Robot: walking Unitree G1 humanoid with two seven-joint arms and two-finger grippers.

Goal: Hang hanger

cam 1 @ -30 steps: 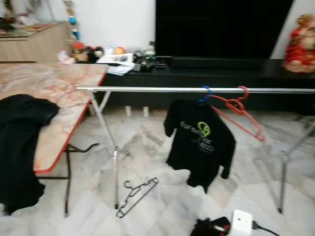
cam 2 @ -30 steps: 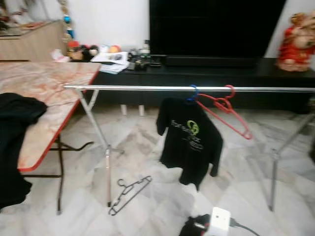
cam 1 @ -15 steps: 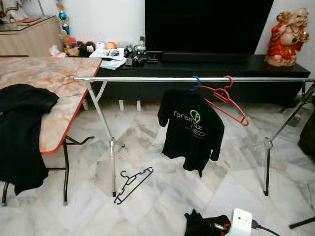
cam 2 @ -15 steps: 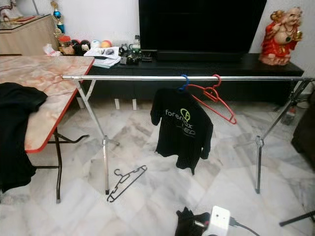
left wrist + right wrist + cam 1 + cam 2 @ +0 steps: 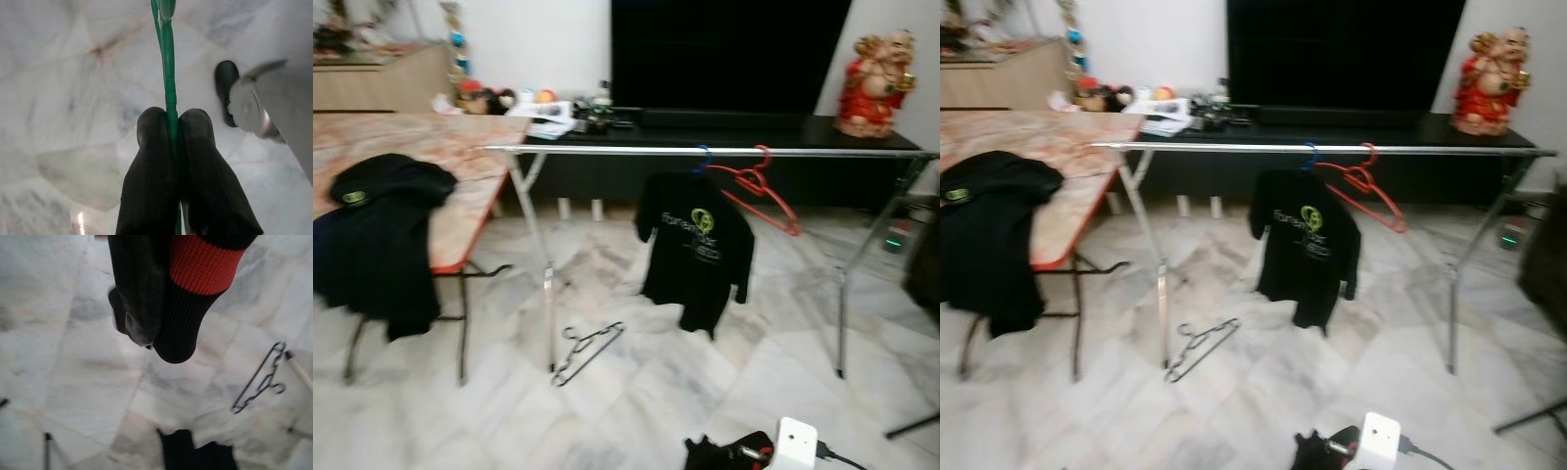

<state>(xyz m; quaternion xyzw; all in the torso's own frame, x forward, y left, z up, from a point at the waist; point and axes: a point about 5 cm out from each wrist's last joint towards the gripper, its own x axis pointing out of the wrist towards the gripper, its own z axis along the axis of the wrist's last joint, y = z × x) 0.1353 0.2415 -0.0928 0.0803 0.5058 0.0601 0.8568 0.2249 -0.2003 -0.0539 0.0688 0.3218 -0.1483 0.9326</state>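
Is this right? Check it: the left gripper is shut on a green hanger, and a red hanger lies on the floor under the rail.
Not quite. The hanger on the floor is black, as the left eye view shows; the red hanger hangs on the rail. The rest holds: in the left wrist view the left gripper is shut on a green hanger.

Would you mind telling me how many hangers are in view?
4: a blue hanger holding the shirt on the rail, a red hanger beside it, a black hanger on the floor, a green hanger in the left gripper.

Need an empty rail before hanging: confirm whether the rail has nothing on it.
No, a black T-shirt on a blue hanger and a red hanger hang on the rail.
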